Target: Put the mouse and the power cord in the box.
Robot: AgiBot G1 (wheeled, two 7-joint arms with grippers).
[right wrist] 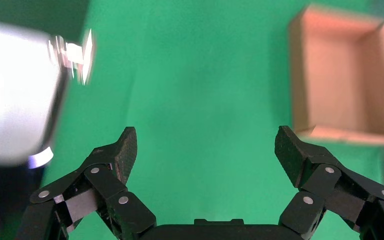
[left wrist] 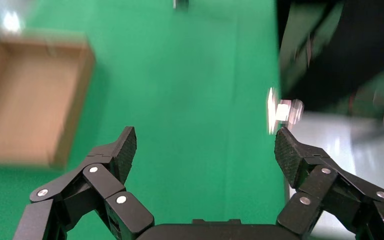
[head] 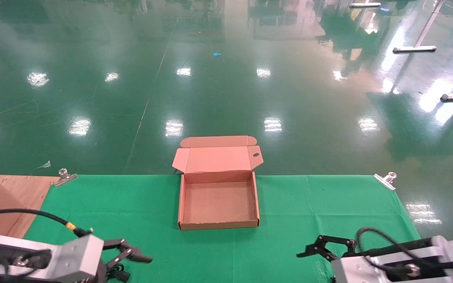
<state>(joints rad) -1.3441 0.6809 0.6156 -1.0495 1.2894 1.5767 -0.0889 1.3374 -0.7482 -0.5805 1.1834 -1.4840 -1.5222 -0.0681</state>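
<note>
The left claw (head: 132, 255) hung spread wide and holding nothing above the near left part of the green surface (head: 309, 212). The right claw (head: 315, 249) was likewise spread and bare over the near right part. The box (head: 218, 225) sat between them at the surface's far middle, lid (head: 216, 157) folded back, its inside bare. No mouse showed, and only part of the cord, by the left claw.

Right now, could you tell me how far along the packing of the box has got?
Nothing is packed yet. The cardboard box sits open and empty on the green cloth, its flap lid folded back. Nothing is in hand: the left gripper and the right gripper are both open and empty, low near the cloth's front edge. The mouse is not visible and the power cord only in part, so both remain to be loaded.
</note>
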